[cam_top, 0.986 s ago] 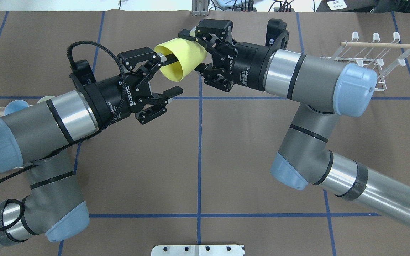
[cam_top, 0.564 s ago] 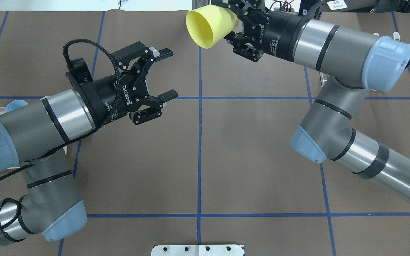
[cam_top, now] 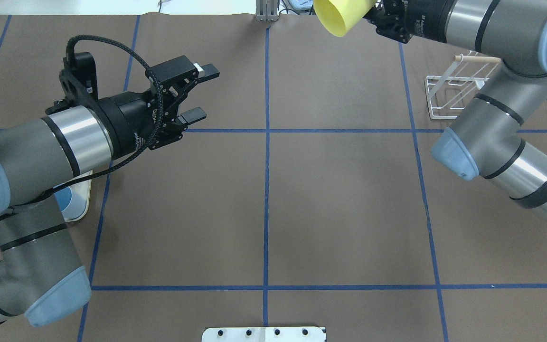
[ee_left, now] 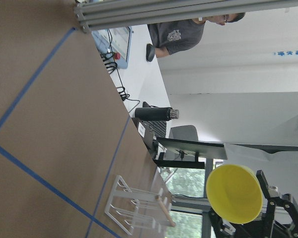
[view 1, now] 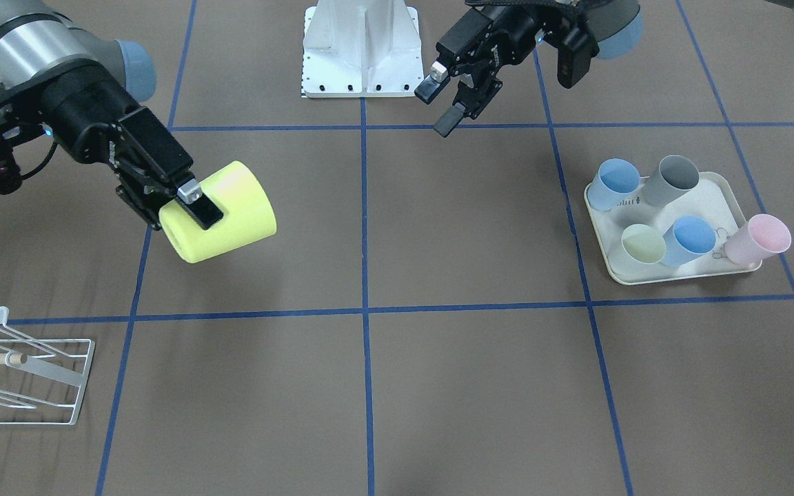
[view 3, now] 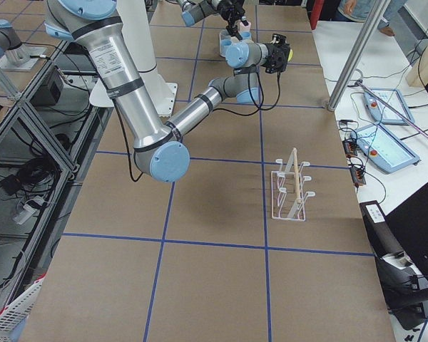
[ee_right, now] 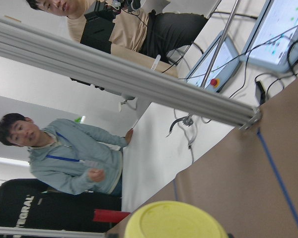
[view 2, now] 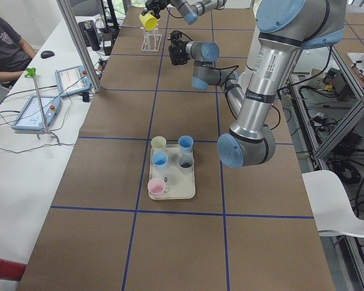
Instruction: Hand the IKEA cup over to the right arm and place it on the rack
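The yellow IKEA cup lies on its side in the air, with my right gripper shut on its base end. In the overhead view the cup is at the top edge, mouth turned left, and the right gripper is partly cut off. The white wire rack with its wooden rod stands just right of the cup, partly behind my right arm; it also shows as the rack low on the left. My left gripper is open and empty, well left of the cup.
A cream tray holding several pastel cups sits on the robot's left side. A pink cup leans at the tray's edge. People sit beyond the table's far edge. A white base plate is at the robot's side.
My right arm carried the yellow cup forward and to the right, away from the left gripper toward the rack. The left gripper stayed open and drew back left.
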`<state>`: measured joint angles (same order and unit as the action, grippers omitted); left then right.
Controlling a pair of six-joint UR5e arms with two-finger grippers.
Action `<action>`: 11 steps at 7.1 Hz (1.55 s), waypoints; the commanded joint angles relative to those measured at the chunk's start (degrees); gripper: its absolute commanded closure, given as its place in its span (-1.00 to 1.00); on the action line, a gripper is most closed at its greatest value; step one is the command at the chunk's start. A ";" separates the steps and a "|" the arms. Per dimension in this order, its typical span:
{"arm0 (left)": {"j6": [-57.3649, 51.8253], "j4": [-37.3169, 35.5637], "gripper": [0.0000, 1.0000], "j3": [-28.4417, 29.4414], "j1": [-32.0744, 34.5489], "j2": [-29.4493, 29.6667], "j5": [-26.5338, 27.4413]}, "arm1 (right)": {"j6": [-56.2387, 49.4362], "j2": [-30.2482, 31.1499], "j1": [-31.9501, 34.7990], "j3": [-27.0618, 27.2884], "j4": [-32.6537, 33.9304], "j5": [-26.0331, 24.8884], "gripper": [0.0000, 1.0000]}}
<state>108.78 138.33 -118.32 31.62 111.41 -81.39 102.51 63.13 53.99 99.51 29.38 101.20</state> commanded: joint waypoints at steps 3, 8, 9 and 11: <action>-13.93 -36.39 -1.00 -12.53 1.68 -0.66 -0.35 | -34.91 15.57 11.19 0.59 5.87 2.95 1.00; -16.23 -44.28 -1.00 -15.80 1.69 -3.57 -2.54 | -62.70 31.51 19.40 2.88 4.04 -0.36 1.00; -16.23 -44.28 -1.00 -15.80 1.69 -3.48 -2.89 | -62.79 32.22 19.32 2.36 2.46 -2.22 1.00; -16.23 -44.28 -1.00 -15.63 1.60 -3.48 -3.42 | -64.01 32.06 17.92 1.04 2.35 -4.94 1.00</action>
<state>92.55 94.05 -134.04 33.27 107.93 -84.39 39.45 95.15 72.85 101.25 31.98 98.27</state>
